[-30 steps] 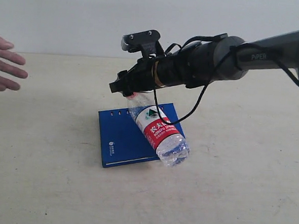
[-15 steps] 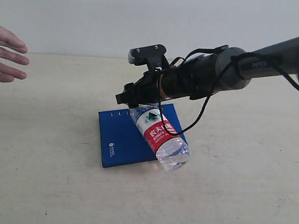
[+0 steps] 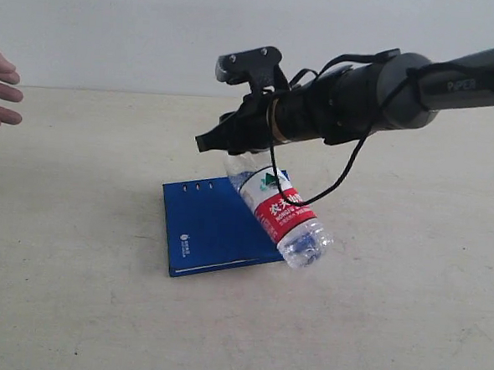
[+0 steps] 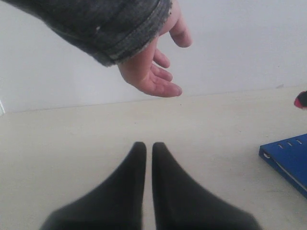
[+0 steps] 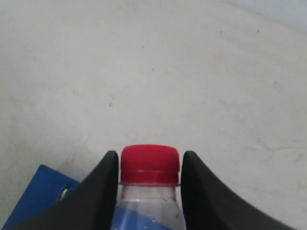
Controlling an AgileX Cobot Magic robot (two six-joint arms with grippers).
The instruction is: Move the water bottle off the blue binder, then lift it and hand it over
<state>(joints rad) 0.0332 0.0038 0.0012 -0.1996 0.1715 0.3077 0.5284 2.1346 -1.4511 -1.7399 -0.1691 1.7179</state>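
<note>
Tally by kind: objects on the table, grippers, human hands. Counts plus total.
water bottle: 1
blue binder: 1
grippers: 2, the left gripper and the right gripper
human hand: 1
Total: 5

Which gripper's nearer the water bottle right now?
Right. The right gripper clamps the water bottle at its red cap; the left gripper sits shut, well apart, off to one side.

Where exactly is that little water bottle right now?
In the exterior view the water bottle is near the middle, tilted, its red-capped neck gripped by the right claw and its base low beside the right edge of the blue binder.
</note>
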